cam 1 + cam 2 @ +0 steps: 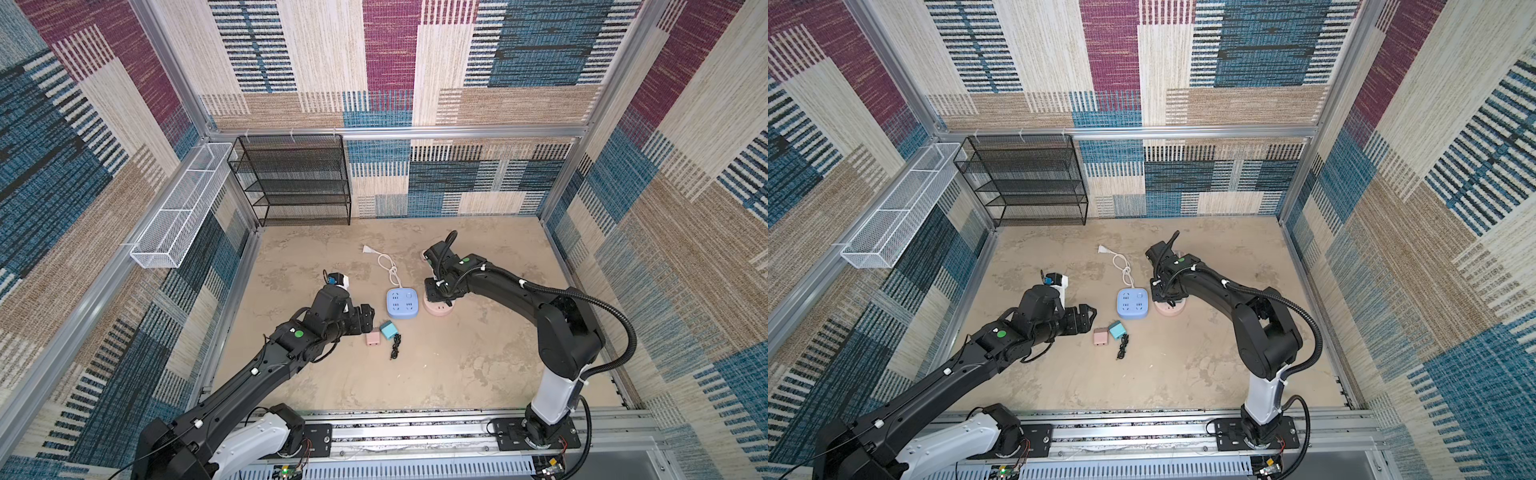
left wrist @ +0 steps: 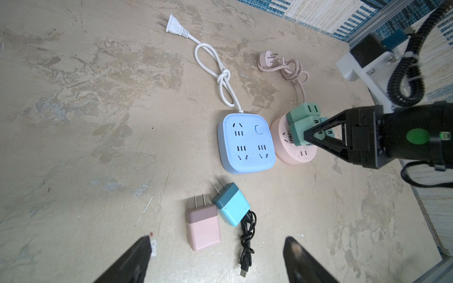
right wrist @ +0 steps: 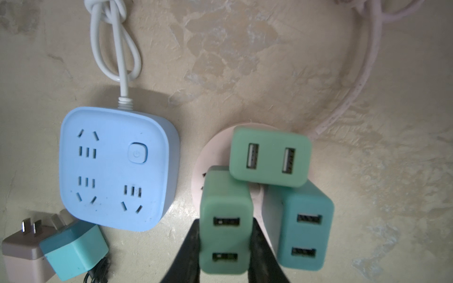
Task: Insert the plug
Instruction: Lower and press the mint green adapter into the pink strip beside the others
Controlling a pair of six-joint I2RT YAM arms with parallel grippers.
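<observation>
My right gripper (image 3: pixel 225 235) is shut on a green two-port charger plug (image 3: pixel 225 215), which it holds upright over the round pink power strip (image 3: pixel 210 156). Its prongs are hidden. Two more chargers stand on that strip, one green (image 3: pixel 269 156) and one teal (image 3: pixel 304 227). Beside it lies a square blue power strip (image 2: pixel 247 144) with empty sockets. My left gripper (image 2: pixel 218 241) is open, well above the floor just short of a pink charger (image 2: pixel 202 229) and a teal charger (image 2: pixel 231 207) lying flat. In both top views the right gripper (image 1: pixel 440 297) covers the pink strip (image 1: pixel 438 309).
A coiled black USB cable (image 2: pixel 247 235) lies next to the loose chargers. The blue strip's knotted white cord ends in a white plug (image 2: pixel 174 24); the pink strip's cord and plug (image 2: pixel 266 57) lie behind it. A black mesh shelf (image 1: pixel 295 178) and a white wire basket (image 1: pixel 183 212) are at the back left.
</observation>
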